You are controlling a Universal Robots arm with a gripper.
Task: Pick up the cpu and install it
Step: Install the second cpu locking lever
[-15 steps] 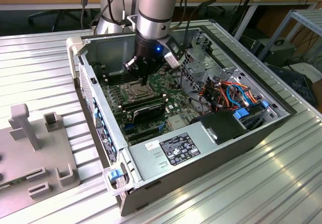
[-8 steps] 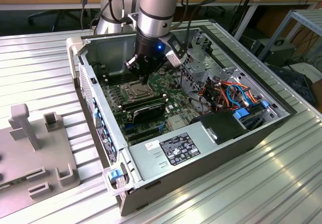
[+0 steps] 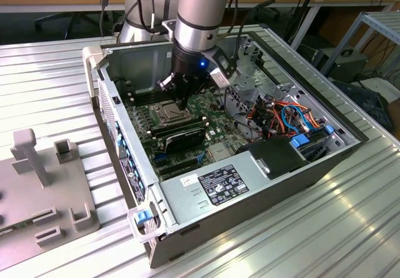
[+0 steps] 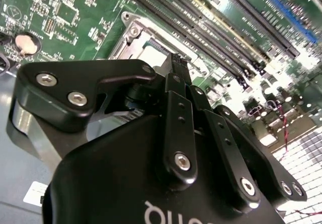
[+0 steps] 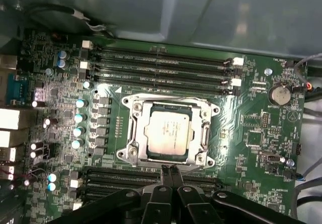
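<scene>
The cpu (image 5: 170,131), a small square chip with a dull silver top, lies flat inside the metal socket frame (image 5: 132,133) on the green motherboard (image 5: 256,128). A pale strip of the cpu (image 4: 151,56) also shows past the fingers in the second wrist view. My gripper (image 5: 169,170) hangs just above the board at one edge of the socket, apart from the chip. Its two black fingertips are pressed together with nothing between them, so it is shut and empty. In the exterior view the gripper (image 3: 182,105) reaches down into the open computer case (image 3: 125,159) over the socket.
Long black memory slots (image 5: 161,65) run along both sides of the socket. Rows of capacitors (image 5: 79,118) and a coin battery (image 5: 279,95) stand on the board. In the case there is a power supply (image 3: 225,187) and a bundle of coloured cables (image 3: 284,119). A grey fixture (image 3: 37,190) sits on the table.
</scene>
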